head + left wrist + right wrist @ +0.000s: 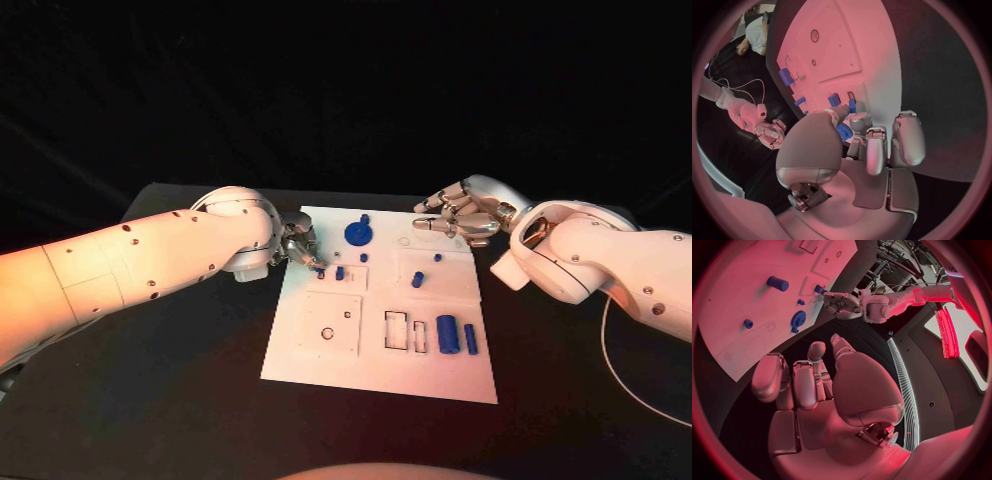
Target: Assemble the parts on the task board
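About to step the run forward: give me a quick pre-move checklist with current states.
1. Left hand at the board's left edge, near a small blue peg: ok.
2. Left hand holding a part: most likely yes, a small blue one.
3. Right hand holds nothing, at the board's far right corner: ok.
4. White board flat on the table: ok.
5. Round blue disc clear of both hands: ok.
6. Two long blue pieces lying loose, not yet assembled: not ok.

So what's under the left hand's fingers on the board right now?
The left hand has its fingers at the white task board, near its left edge, beside a small blue part. The fingers most likely pinch a small blue piece.
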Robot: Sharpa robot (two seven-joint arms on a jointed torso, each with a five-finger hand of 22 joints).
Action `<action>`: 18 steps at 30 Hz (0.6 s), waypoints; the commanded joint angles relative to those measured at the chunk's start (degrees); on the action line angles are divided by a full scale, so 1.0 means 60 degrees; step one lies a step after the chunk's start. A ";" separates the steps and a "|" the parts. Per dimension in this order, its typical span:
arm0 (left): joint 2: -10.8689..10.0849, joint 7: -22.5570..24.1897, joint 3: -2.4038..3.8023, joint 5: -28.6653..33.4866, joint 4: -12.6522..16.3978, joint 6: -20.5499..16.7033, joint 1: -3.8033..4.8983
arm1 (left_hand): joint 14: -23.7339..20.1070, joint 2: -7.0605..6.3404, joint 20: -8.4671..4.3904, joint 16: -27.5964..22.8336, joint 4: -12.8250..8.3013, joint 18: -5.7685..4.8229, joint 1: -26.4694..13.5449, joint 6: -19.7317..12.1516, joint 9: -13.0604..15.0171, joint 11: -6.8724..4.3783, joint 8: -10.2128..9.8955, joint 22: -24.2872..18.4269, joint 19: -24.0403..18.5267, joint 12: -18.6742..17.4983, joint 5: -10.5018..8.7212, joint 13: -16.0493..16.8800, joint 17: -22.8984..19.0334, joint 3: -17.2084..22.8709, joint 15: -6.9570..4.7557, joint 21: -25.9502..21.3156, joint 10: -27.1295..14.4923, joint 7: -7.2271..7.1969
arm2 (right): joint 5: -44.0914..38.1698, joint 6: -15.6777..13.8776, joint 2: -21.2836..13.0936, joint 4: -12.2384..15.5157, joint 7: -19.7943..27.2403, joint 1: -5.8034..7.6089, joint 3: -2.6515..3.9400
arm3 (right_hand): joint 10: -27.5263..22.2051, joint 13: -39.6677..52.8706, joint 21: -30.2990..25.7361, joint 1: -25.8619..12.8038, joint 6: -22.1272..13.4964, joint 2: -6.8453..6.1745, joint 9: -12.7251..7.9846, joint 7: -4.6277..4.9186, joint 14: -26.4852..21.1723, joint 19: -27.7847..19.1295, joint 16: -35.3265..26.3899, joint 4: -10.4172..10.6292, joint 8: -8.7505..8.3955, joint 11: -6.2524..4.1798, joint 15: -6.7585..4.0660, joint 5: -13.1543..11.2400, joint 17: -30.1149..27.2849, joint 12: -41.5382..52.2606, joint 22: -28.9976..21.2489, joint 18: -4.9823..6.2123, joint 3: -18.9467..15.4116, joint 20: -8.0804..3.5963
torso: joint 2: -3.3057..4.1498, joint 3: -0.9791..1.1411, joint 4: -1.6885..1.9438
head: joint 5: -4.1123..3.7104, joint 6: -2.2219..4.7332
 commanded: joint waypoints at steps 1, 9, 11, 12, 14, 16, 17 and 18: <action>0.0049 0.0022 0.0001 -0.0210 -0.0047 0.0332 -0.0022 | 0.1005 -0.0053 -0.0022 0.0046 -0.1158 -0.0164 -0.0046 0.0087 -0.0006 -0.0011 0.0038 0.0803 0.0137 0.0036 0.0048 -0.0008 0.2516 0.1225 -0.0071 0.0041 0.0064 -0.0094 | -0.0056 0.0113 0.0001 0.0006 0.0074 -0.0007 0.0000 | -0.0063 0.0009 -0.0062 0.0050 0.0021 0.0013 -0.0002 0.0038 0.0342 -0.0059 -0.0062 0.0013 0.0049 0.0002 0.0025 0.0066 0.0002 -0.0016 0.0004 0.0094 -0.0057 -0.0007 | 0.0009 -0.0001 -0.0012 | 0.0011 -0.0017; 0.0119 0.0011 0.0000 -0.0248 -0.0142 0.0816 -0.0061 | 0.1005 -0.0065 -0.0025 0.0046 -0.1169 -0.0159 -0.0049 0.0083 -0.0006 -0.0013 0.0039 0.0791 0.0132 0.0030 0.0053 -0.0014 0.2516 0.1244 -0.0074 0.0022 0.0063 -0.0095 | -0.0056 0.0127 0.0002 -0.0002 0.0066 -0.0010 -0.0001 | -0.0063 0.0009 -0.0062 0.0050 0.0021 0.0013 -0.0002 0.0038 0.0342 -0.0059 -0.0062 0.0013 0.0049 0.0002 0.0025 0.0066 0.0002 -0.0016 0.0004 0.0094 -0.0057 -0.0007 | 0.0001 -0.0002 0.0003 | -0.0005 -0.0061; 0.0123 0.0018 0.0000 -0.0250 -0.0147 0.0886 -0.0065 | 0.1005 -0.0065 -0.0025 0.0046 -0.1169 -0.0159 -0.0049 0.0083 -0.0006 -0.0013 0.0039 0.0791 0.0132 0.0030 0.0053 -0.0014 0.2516 0.1244 -0.0074 0.0022 0.0063 -0.0095 | -0.0056 0.0129 0.0003 -0.0003 0.0066 -0.0011 -0.0001 | -0.0063 0.0009 -0.0062 0.0050 0.0021 0.0013 -0.0002 0.0038 0.0342 -0.0059 -0.0062 0.0013 0.0049 0.0002 0.0025 0.0066 0.0002 -0.0016 0.0004 0.0094 -0.0057 -0.0007 | 0.0001 -0.0002 0.0003 | -0.0005 -0.0061; 0.0124 0.0022 0.0000 -0.0251 -0.0150 0.0941 -0.0067 | 0.1005 -0.0065 -0.0025 0.0046 -0.1169 -0.0159 -0.0049 0.0083 -0.0006 -0.0013 0.0039 0.0791 0.0132 0.0030 0.0053 -0.0014 0.2516 0.1244 -0.0074 0.0022 0.0063 -0.0095 | -0.0056 0.0130 0.0004 -0.0003 0.0068 -0.0011 -0.0001 | -0.0063 0.0009 -0.0062 0.0050 0.0021 0.0013 -0.0002 0.0038 0.0342 -0.0059 -0.0062 0.0013 0.0049 0.0002 0.0025 0.0066 0.0002 -0.0016 0.0004 0.0094 -0.0057 -0.0007 | 0.0001 -0.0003 0.0001 | 0.0000 -0.0066; 0.0123 0.0031 0.0000 -0.0252 -0.0163 0.1092 -0.0069 | 0.1005 -0.0071 -0.0026 0.0046 -0.1173 -0.0157 -0.0052 0.0082 -0.0006 -0.0013 0.0039 0.0784 0.0128 0.0038 0.0053 0.0000 0.2516 0.1250 -0.0075 0.0012 0.0070 -0.0095 | -0.0056 0.0134 0.0006 -0.0004 0.0071 -0.0012 -0.0001 | -0.0060 0.0007 -0.0064 0.0054 0.0025 0.0016 -0.0001 0.0037 0.0344 -0.0059 -0.0063 0.0017 0.0052 0.0001 0.0024 0.0067 0.0002 -0.0013 0.0003 0.0094 -0.0060 -0.0008 | 0.0001 -0.0002 -0.0001 | 0.0003 -0.0066; 0.0117 0.0034 0.0000 -0.0253 -0.0174 0.1213 -0.0070 | 0.1005 -0.0077 -0.0027 0.0046 -0.1176 -0.0157 -0.0054 0.0083 -0.0006 -0.0013 0.0040 0.0785 0.0129 0.0043 0.0053 0.0007 0.2516 0.1253 -0.0075 0.0012 0.0075 -0.0096 | -0.0056 0.0136 0.0007 -0.0007 0.0074 -0.0013 -0.0001 | -0.0054 0.0003 -0.0068 0.0060 0.0031 0.0022 0.0000 0.0035 0.0346 -0.0058 -0.0065 0.0023 0.0058 -0.0001 0.0022 0.0068 0.0002 -0.0009 0.0000 0.0095 -0.0068 -0.0009 | 0.0001 -0.0001 -0.0002 | 0.0000 -0.0064; 0.0113 0.0037 0.0000 -0.0253 -0.0178 0.1261 -0.0071 | 0.1005 -0.0078 -0.0027 0.0046 -0.1177 -0.0157 -0.0054 0.0083 -0.0006 -0.0013 0.0040 0.0785 0.0129 0.0044 0.0053 0.0008 0.2516 0.1253 -0.0075 0.0012 0.0076 -0.0096 | -0.0056 0.0138 0.0008 -0.0009 0.0075 -0.0013 -0.0001 | -0.0054 0.0003 -0.0068 0.0060 0.0031 0.0022 0.0000 0.0035 0.0346 -0.0058 -0.0065 0.0023 0.0058 -0.0001 0.0022 0.0068 0.0002 -0.0009 0.0000 0.0095 -0.0068 -0.0009 | -0.0001 -0.0002 -0.0004 | -0.0002 -0.0064; 0.0110 0.0045 0.0000 -0.0253 -0.0184 0.1296 -0.0071 | 0.1005 -0.0078 -0.0027 0.0046 -0.1177 -0.0157 -0.0054 0.0083 -0.0006 -0.0013 0.0040 0.0785 0.0129 0.0044 0.0053 0.0008 0.2516 0.1253 -0.0075 0.0012 0.0076 -0.0096 | -0.0056 0.0141 0.0010 -0.0014 0.0076 -0.0014 -0.0001 | -0.0054 0.0003 -0.0068 0.0060 0.0031 0.0022 0.0000 0.0035 0.0346 -0.0058 -0.0065 0.0023 0.0058 -0.0001 0.0022 0.0068 0.0002 -0.0009 0.0000 0.0095 -0.0068 -0.0009 | -0.0001 -0.0002 -0.0004 | -0.0002 -0.0064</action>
